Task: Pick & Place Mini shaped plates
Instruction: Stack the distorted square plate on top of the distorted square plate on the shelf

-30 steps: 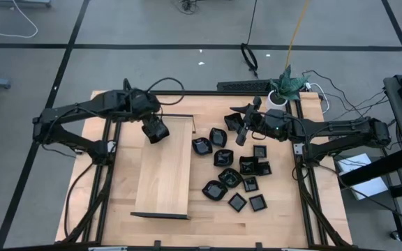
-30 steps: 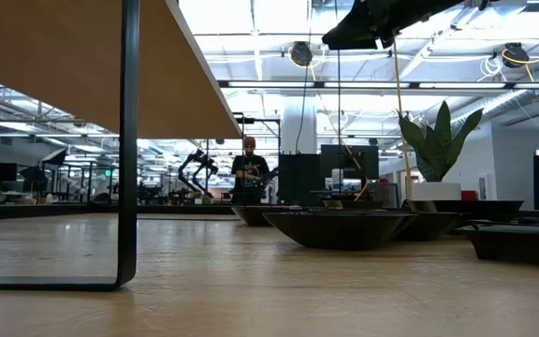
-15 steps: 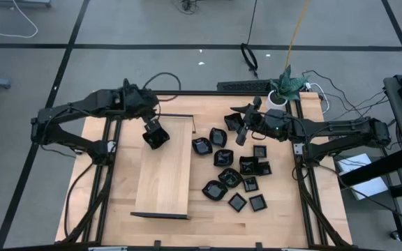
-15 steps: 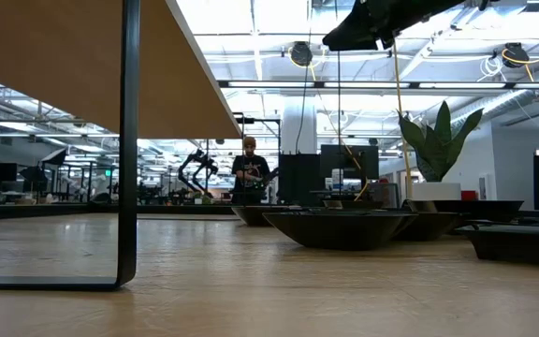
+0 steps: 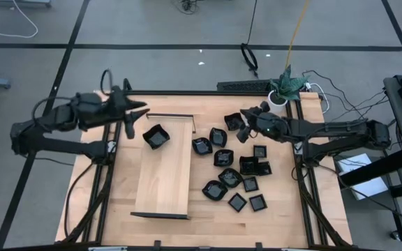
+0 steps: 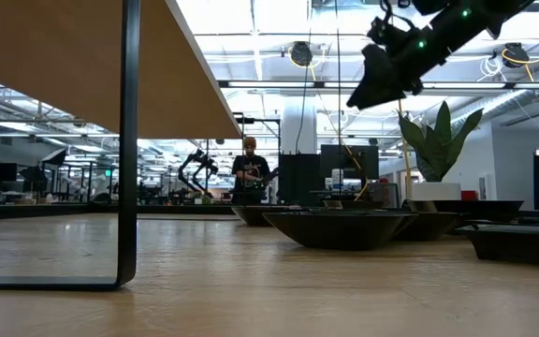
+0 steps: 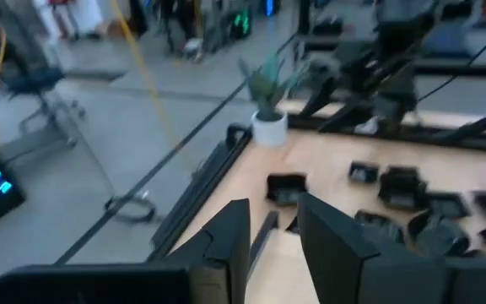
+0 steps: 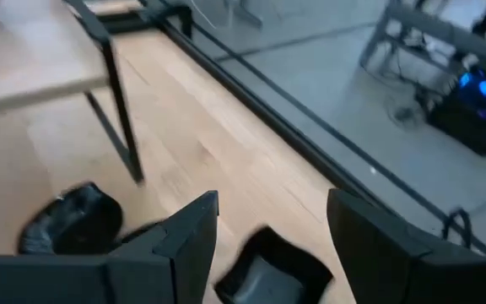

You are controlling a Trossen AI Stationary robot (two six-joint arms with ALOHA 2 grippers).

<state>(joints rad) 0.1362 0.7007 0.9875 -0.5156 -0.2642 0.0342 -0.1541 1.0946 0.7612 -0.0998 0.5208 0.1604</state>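
Note:
Several small glossy black dishes (image 5: 239, 167) lie clustered on the table's right half; from table height they show as low dark bowls (image 6: 344, 225). One more black dish (image 5: 155, 136) rests on the far end of the pale wooden board (image 5: 162, 174). My left gripper (image 5: 135, 115) is open and empty (image 7: 272, 228), pulled back over the table's far left, clear of that dish. My right gripper (image 5: 245, 131) hangs open in the air (image 6: 368, 89) above the far end of the cluster. A square dish (image 8: 268, 270) lies below its spread fingers (image 8: 268, 219), untouched.
The board stands raised on thin black legs (image 6: 129, 140). A potted plant (image 5: 285, 87) and a black bar (image 5: 243, 86) sit at the table's far right edge. A lobed dish (image 8: 70, 224) lies near a board leg. Bare wood shows along the near edge and left of the board.
My left gripper has drawn back from over the board toward the table's far left, and a black dish now sits on the board's far end where it was. My right gripper has dipped lower and tipped over the far dishes.

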